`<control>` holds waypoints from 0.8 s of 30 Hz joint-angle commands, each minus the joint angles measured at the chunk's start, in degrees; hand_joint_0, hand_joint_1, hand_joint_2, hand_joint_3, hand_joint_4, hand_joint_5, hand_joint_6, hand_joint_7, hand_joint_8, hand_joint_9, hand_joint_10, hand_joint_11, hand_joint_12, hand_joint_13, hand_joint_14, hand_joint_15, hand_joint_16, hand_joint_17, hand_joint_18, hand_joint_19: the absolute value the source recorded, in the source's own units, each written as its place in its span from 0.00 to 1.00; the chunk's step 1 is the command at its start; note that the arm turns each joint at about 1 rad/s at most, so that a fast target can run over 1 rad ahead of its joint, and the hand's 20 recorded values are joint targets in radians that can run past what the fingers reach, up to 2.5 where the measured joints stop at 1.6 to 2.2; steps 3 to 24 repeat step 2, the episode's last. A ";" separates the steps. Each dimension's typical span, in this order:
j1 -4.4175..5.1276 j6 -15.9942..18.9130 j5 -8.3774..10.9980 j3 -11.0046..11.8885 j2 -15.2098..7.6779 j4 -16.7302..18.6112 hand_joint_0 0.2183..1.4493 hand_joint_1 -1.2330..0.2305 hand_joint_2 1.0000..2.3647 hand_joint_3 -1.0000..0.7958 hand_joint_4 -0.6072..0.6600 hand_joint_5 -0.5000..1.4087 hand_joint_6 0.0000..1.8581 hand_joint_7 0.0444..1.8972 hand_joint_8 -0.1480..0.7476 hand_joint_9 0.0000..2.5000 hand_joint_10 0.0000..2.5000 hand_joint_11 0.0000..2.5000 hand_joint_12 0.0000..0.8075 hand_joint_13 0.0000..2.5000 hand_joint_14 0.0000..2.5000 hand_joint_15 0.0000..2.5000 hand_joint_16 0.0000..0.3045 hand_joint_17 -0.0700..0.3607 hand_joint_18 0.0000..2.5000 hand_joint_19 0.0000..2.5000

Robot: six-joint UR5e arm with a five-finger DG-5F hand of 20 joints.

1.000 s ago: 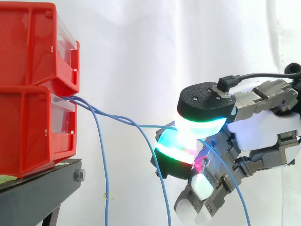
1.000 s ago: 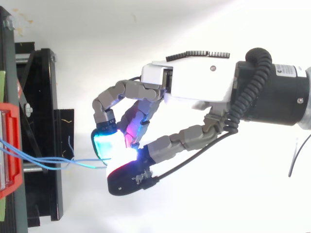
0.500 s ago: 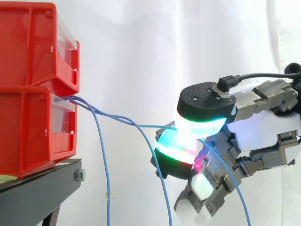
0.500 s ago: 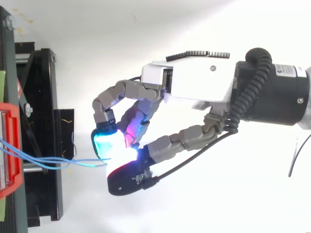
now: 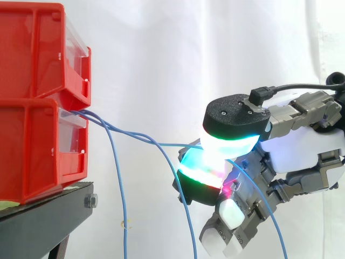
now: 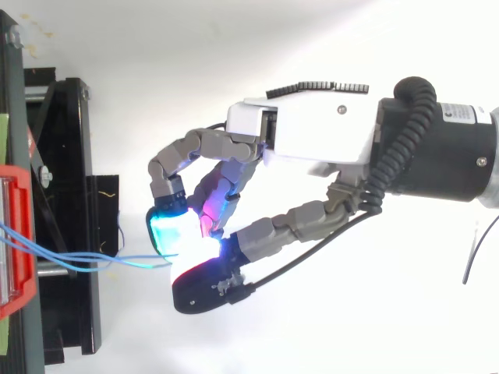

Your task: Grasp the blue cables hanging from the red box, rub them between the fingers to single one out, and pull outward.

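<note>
1. Well out from the stand, the hand [image 6: 312, 136] is curled closed, its glowing pads [image 5: 234, 114] pressed together on the blue cables [image 5: 121, 130].
2. Those cables leave the front of the lower red box [image 5: 32, 145] (at the top edge of its clear drawer) and run rightward to the pinch.
3. Two strands droop away before reaching the hand and hang down; another trails below the palm.
4. That box, with another stacked on it, sits on the black stand [image 5: 43, 221] before the white curtain [image 5: 161, 54].
</note>
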 commanded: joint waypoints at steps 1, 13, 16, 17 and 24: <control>0.00 0.00 0.00 0.00 0.00 0.00 0.31 0.31 0.00 0.51 0.44 0.26 0.41 0.64 0.48 0.44 0.00 0.05 0.54 0.29 0.00 0.10 0.18 0.45 0.28 0.09; 0.00 0.00 0.00 0.00 0.00 0.00 0.31 0.31 0.00 0.51 0.44 0.26 0.41 0.64 0.48 0.44 0.00 0.05 0.54 0.29 0.00 0.10 0.18 0.45 0.28 0.09; 0.00 0.00 0.00 0.00 0.00 0.00 0.31 0.31 0.00 0.51 0.44 0.26 0.41 0.64 0.48 0.44 0.00 0.05 0.54 0.29 0.00 0.10 0.18 0.45 0.28 0.09; 0.00 0.00 0.00 0.00 0.00 0.00 0.31 0.31 0.00 0.51 0.44 0.26 0.41 0.64 0.48 0.44 0.00 0.05 0.54 0.29 0.00 0.10 0.18 0.45 0.28 0.09; 0.00 0.00 0.00 0.00 0.00 0.00 0.31 0.31 0.00 0.51 0.44 0.26 0.41 0.64 0.48 0.44 0.00 0.05 0.54 0.29 0.00 0.10 0.18 0.45 0.28 0.09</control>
